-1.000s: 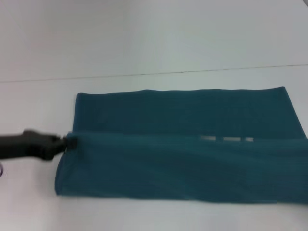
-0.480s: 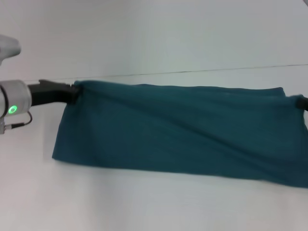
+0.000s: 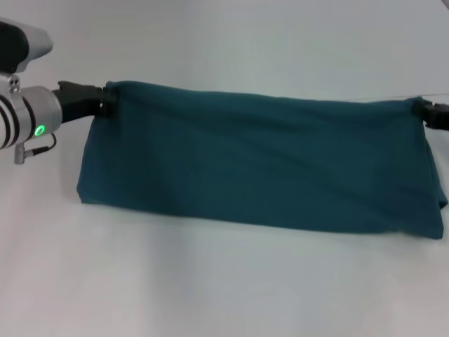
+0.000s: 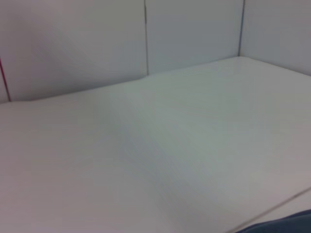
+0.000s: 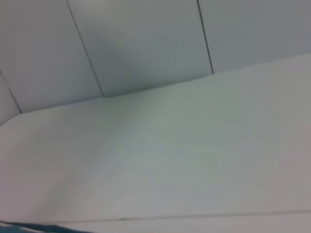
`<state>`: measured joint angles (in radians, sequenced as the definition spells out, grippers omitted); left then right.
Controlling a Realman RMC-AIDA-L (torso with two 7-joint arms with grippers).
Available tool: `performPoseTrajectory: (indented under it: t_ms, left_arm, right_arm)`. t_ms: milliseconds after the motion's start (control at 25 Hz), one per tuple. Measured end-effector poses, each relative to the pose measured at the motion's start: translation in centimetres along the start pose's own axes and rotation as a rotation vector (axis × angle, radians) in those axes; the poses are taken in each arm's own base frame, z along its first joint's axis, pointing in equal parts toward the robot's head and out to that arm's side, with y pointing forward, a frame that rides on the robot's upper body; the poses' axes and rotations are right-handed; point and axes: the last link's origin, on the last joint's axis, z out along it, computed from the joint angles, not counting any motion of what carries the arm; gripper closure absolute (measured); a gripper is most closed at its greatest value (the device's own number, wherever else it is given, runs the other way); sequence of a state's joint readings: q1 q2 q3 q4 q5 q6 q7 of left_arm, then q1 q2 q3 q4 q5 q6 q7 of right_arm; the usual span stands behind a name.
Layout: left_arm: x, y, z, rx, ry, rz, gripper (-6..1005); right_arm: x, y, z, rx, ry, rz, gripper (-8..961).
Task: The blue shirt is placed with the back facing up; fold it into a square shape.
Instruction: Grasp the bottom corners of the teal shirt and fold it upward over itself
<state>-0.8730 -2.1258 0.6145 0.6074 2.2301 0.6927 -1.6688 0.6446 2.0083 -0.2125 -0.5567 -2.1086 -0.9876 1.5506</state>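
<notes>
Two grippers hold the blue shirt (image 3: 259, 161) up by its top corners: left gripper (image 3: 105, 100) pinches the left corner, right gripper (image 3: 424, 110) the right. Cloth hangs stretched between them, bottom edge resting on the white table (image 3: 210, 288). Mid-fold step, likely. Next move: carry both corners evenly and lay flat, edges aligned.

The shirt (image 3: 259, 161) hangs as a wide curtain between the left gripper (image 3: 105, 100) at its one top corner and the right gripper (image 3: 423, 110) at the other, blocking any straight pass across it. Its lower edge rests on the table (image 3: 210, 288). In front of the shirt the table is bare; behind it, bare surface runs to the wall (image 4: 73, 43).
</notes>
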Motion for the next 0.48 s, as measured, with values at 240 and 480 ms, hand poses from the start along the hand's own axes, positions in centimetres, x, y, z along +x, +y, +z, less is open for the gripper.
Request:
performPoseTrajectory:
  t_ms: [240,480]
  left_arm:
    - [0.96,-0.03,0.72,0.047,0.015,0.031,902]
    - [0.91,0.06,1.12,0.058,0.025,0.027,899]
  right_arm:
    - [-0.85,0.21,0.89,0.034,-0.032,-0.018,878]
    - [-0.92,0.24,1.2,0.053,-0.046,-0.022,874]
